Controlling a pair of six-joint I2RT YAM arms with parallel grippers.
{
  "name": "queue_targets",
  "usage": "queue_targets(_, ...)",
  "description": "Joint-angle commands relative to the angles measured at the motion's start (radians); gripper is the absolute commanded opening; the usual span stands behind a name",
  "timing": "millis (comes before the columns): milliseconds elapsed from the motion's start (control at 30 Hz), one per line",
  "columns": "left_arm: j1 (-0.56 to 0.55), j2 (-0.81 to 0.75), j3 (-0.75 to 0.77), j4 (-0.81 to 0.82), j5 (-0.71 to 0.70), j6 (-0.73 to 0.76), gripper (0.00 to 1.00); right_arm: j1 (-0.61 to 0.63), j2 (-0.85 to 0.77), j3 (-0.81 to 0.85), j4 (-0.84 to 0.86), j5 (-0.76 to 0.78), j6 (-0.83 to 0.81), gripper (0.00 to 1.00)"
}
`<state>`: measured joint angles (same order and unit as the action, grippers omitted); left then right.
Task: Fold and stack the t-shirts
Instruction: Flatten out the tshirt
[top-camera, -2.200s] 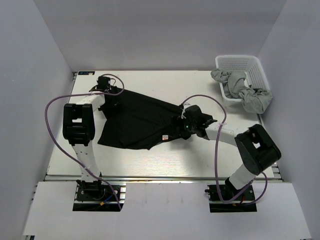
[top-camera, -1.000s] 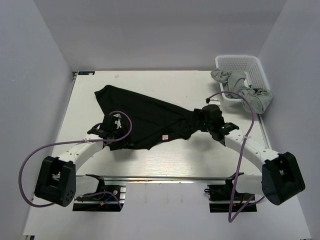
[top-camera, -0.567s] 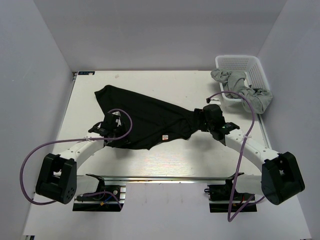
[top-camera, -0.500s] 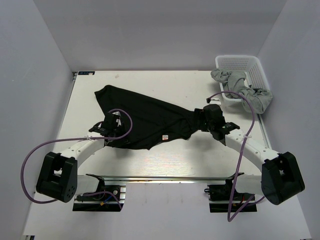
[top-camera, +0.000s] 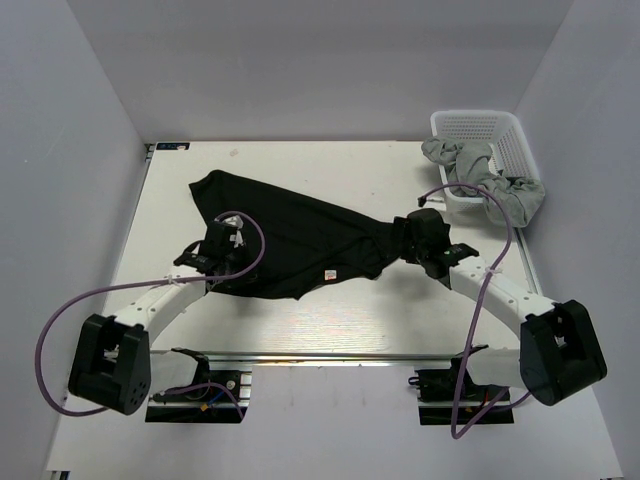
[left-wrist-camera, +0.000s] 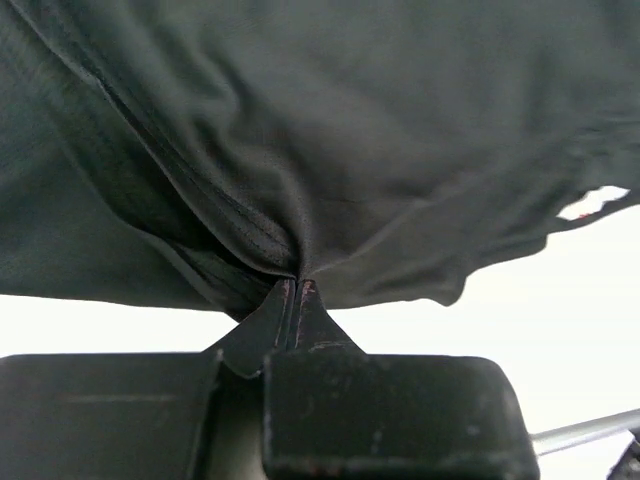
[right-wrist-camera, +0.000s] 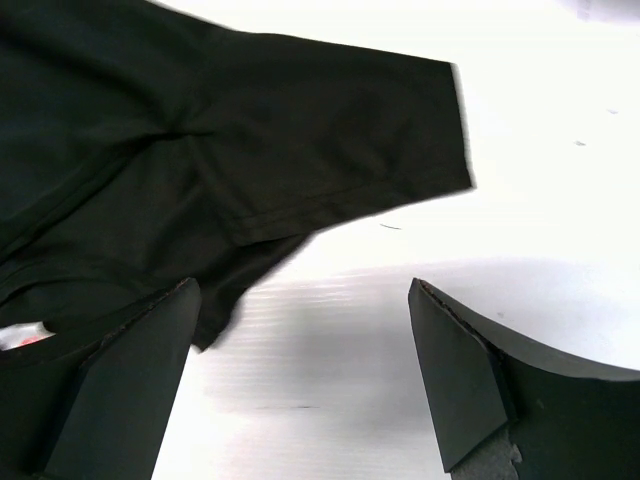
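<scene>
Left fingers (left-wrist-camera: 390, 410), moved in from the far corner, are now clamping the black t-shirt (top-camera: 300, 235) at its near-left edge while right fingers (right-wrist-camera: 475, 375) are hovering apart over its sleeve (right-wrist-camera: 330, 130), so it is probably being flattened, not yet folded.

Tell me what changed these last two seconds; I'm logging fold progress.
The left gripper left the far corner of the black t-shirt, swung nearer and pinched its near edge. The right gripper shifted right to the sleeve, open. The grey t-shirts and basket stayed put.
</scene>
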<state>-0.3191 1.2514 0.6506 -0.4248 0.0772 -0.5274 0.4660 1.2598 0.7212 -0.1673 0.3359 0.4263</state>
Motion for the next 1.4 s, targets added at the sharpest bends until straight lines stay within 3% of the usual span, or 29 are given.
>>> queue_targets(0, -0.012, -0.093, 0.04, 0.015, 0.062, 0.024, 0.0, -0.027, 0.018, 0.014, -0.04, 0.123, 0.043, 0.9)
queue_targets(733, -0.012, -0.148, 0.067, 0.089, 0.136, 0.096, 0.0, -0.213, 0.423, 0.291, -0.117, 0.108, 0.011, 0.9)
queue_targets(833, -0.012, -0.148, 0.067, 0.089, 0.136, 0.096, 0.0, -0.219, 0.466, 0.322, -0.141, 0.103, -0.004, 0.79)
queue_targets(1033, -0.012, -0.148, 0.067, 0.08, 0.116, 0.096, 0.0, -0.219, 0.506, 0.316, -0.146, 0.08, 0.011, 0.73)
queue_targets(1067, -0.012, -0.148, 0.067, 0.08, 0.116, 0.096, 0.0, -0.221, 0.507, 0.304, -0.146, 0.065, 0.011, 0.61)
queue_targets(1267, -0.012, -0.139, 0.067, 0.07, 0.107, 0.096, 0.0, -0.217, 0.536, 0.274, -0.133, 0.012, 0.026, 0.25)
queue_targets(1367, -0.012, -0.139, 0.076, 0.061, 0.098, 0.096, 0.0, -0.219, 0.533, 0.274, -0.129, -0.02, 0.029, 0.0)
